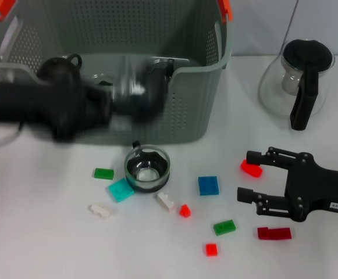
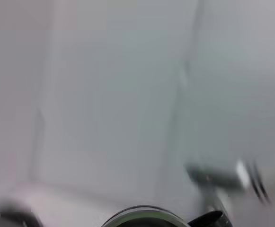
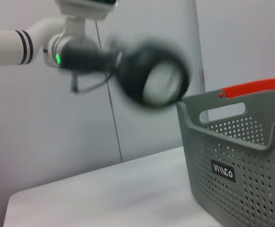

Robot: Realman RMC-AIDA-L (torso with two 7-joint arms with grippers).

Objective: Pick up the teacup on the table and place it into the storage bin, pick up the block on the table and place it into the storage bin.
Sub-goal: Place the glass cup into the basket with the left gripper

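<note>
The teacup (image 1: 148,167), a clear glass cup with a small dark handle, stands on the white table just in front of the storage bin (image 1: 189,116). Several small blocks lie around it, among them a cyan block (image 1: 120,190), a blue block (image 1: 208,185) and a green block (image 1: 103,173). My left gripper (image 1: 157,81) is a motion-blurred dark mass crossing the bin's front wall, above the teacup. It also appears blurred in the right wrist view, where the left gripper (image 3: 154,75) hangs beside the bin (image 3: 241,184). My right gripper (image 1: 249,175) hovers open at the right, with a red block (image 1: 251,168) on the table near its upper fingertip.
A glass pot (image 1: 296,81) with a black lid and handle stands at the back right. More blocks lie toward the front: a dark red one (image 1: 274,233), a green one (image 1: 224,227), a small red one (image 1: 211,249) and a white one (image 1: 100,210).
</note>
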